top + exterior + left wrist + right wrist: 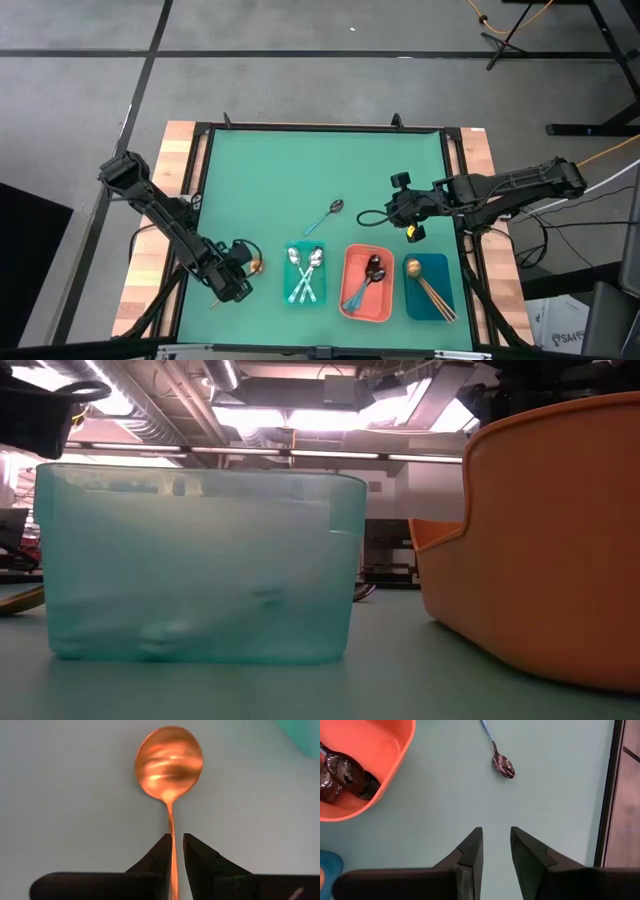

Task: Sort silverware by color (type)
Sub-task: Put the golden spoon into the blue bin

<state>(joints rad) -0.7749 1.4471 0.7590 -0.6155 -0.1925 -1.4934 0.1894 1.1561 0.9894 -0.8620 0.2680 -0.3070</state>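
Note:
My left gripper (243, 268) is low over the table's near left part, just left of the teal tray (291, 290). It is slightly open over a gold-copper spoon (169, 762), whose bowl (257, 265) points toward that tray. My right gripper (496, 837) is open and touches nothing. It hovers over the table's right part (395, 213), beyond the coral tray (348, 290). A dark-bowled spoon with a bluish handle (327, 216) lies flat on the mat mid-table and also shows in the right wrist view (503, 766). Silver spoons (305, 268) lie in the teal tray, dark ones (372, 272) in the coral tray, copper ones (428, 283) in the dark blue tray. My left gripper has its two fingertips just above the copper spoon's thin handle (172, 851), a short way behind the bowl. The handle runs below the fingers, with the bowl pointing away from the gripper. The bowl rests on the mat.
The three trays stand side by side along the table's near edge. The dark blue tray (445, 270) is the rightmost. The low view is filled by the teal tray's wall (200, 560) and the coral tray's wall (540, 540). A black frame edges the green mat (300, 170).

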